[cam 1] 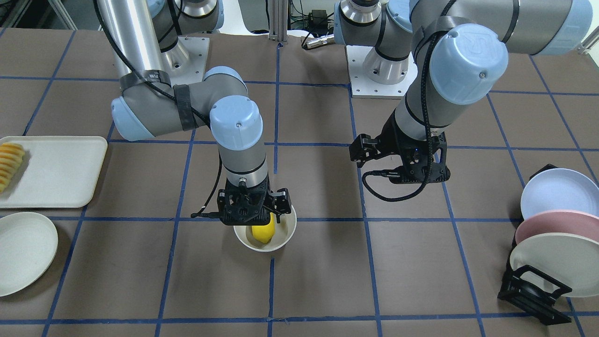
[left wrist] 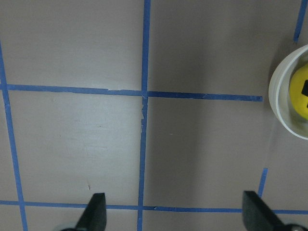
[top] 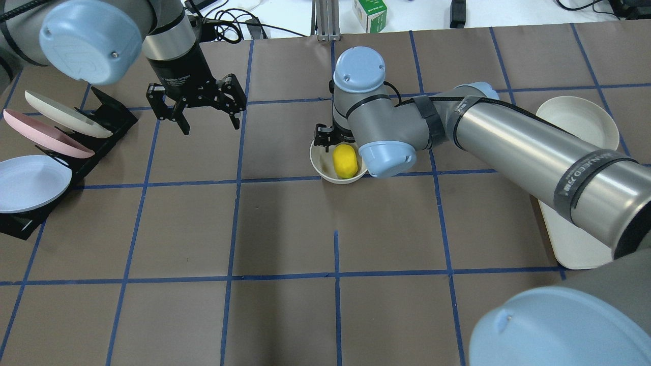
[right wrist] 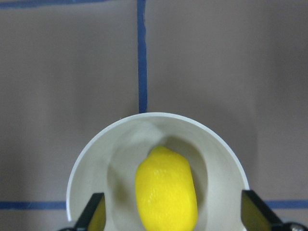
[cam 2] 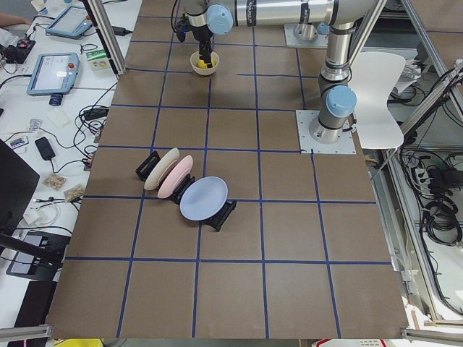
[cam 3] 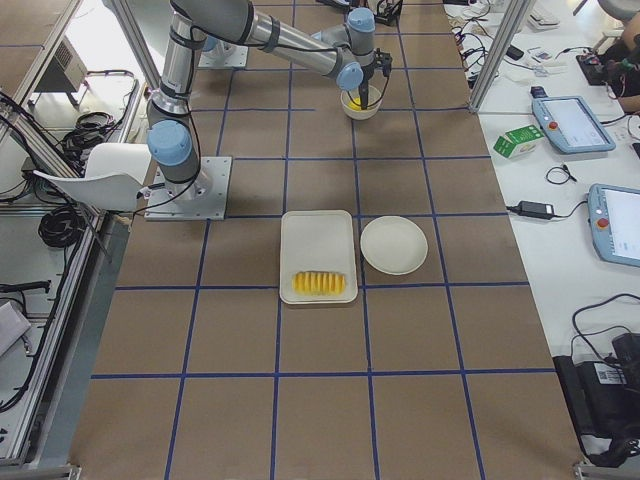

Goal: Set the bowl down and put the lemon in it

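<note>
At table centre: lemon in the bowl, right gripper spread above it

Reading the overhead view as your clock, the small, deep, glossy cream bowl (top: 320, 165) stands at the middle of the brown table (top: 285, 229). Its 6 o'clock rim touches a blue tape line (top: 203, 181). The bright yellow oval lemon (top: 345, 160) lies inside it. The black rack (top: 114, 114) of blue, pink and cream plates sits well apart at 9 o'clock. The flat off-white plate (top: 580, 119) and the cream rectangular tray (top: 574, 244) sit well apart at 3 to 4 o'clock.

The right arm reaches in from 4 o'clock, wrist turned straight down over the bowl. You see the right gripper (right wrist: 175, 214) released, fingers wide on either side of the lemon and not touching it. The left gripper (top: 210, 126) hangs at 10 o'clock, pointing down, fingers spread and holding nothing, above the table between rack and bowl.
</note>
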### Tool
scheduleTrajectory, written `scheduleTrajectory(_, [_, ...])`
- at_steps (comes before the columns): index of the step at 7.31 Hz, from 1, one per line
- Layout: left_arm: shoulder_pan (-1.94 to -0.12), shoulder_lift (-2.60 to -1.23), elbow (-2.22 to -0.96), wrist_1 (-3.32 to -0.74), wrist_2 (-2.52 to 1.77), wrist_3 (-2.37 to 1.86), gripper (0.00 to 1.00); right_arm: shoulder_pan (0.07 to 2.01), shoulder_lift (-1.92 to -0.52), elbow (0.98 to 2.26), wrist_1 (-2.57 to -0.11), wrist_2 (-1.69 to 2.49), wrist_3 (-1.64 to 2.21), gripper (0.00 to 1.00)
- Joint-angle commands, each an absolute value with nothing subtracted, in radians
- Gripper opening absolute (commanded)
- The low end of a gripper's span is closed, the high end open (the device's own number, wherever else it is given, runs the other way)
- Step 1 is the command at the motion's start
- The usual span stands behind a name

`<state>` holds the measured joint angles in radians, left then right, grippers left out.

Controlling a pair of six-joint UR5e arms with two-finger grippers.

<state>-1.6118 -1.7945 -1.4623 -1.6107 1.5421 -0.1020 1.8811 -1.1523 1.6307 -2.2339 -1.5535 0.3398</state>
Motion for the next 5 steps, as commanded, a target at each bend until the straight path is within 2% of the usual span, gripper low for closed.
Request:
scheduleTrajectory(1, [-1.611,-1.792,-1.448,-1.609,1.542,-0.103,1.0,1.861,-1.338,1.605,-1.988,-1.546,0.337,1.0])
scheduleTrajectory(3, [-1.624,-1.764,-1.448,-1.617,1.543,-0.092,1.0,1.855,-1.512,1.605,-1.808,-1.545,0.336,1.0])
scheduleTrajectory(5, [-1.631,-1.715,-1.48,-1.621,1.543,-0.092,1.0,1.836,-1.534,1.609,-1.741,-1.557,0.331,1.0])
